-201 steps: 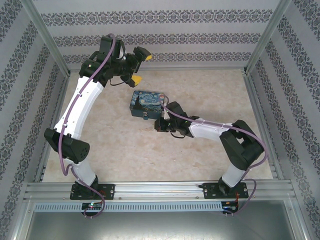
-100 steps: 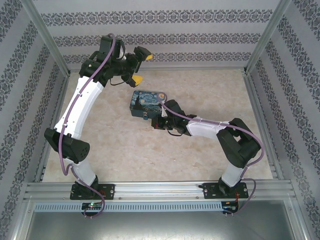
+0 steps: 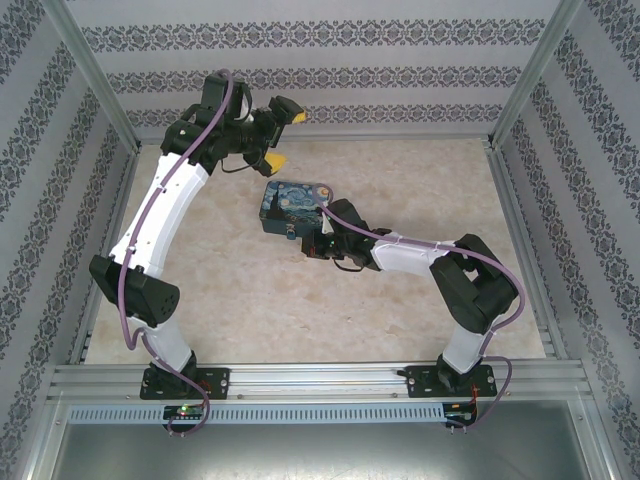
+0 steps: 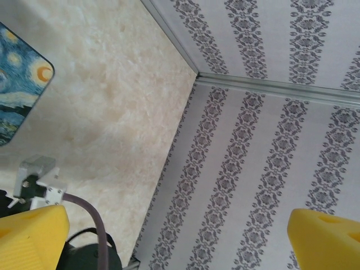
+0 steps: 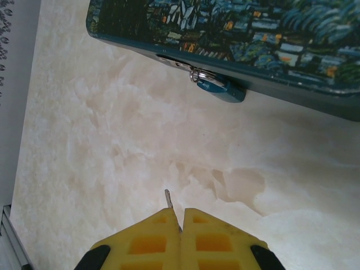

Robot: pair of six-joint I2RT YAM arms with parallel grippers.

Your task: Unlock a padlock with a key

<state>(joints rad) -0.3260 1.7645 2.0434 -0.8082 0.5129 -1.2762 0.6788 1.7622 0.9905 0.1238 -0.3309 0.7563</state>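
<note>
Right wrist: right fingers (image 5: pixel 152 239) clenched on the key (image 5: pixel 168 198), padlock (image 5: pixel 218 89) ahead.
Align its tip squarely with the lock before advancing; left fingers (image 4: pixel 31 236) spread, released.

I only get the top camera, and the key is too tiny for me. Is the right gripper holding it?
Observer: Yes. The right wrist view shows the right gripper shut on the key, its thin metal tip poking out between the yellow fingers.
Operator: Is it in the padlock yet?
Observer: No. The padlock hangs at the front edge of the box, with bare table between it and the key's tip.
Operator: And the left gripper?
Observer: The left wrist view shows the left gripper open, nothing held, wallpaper beyond it.
</note>
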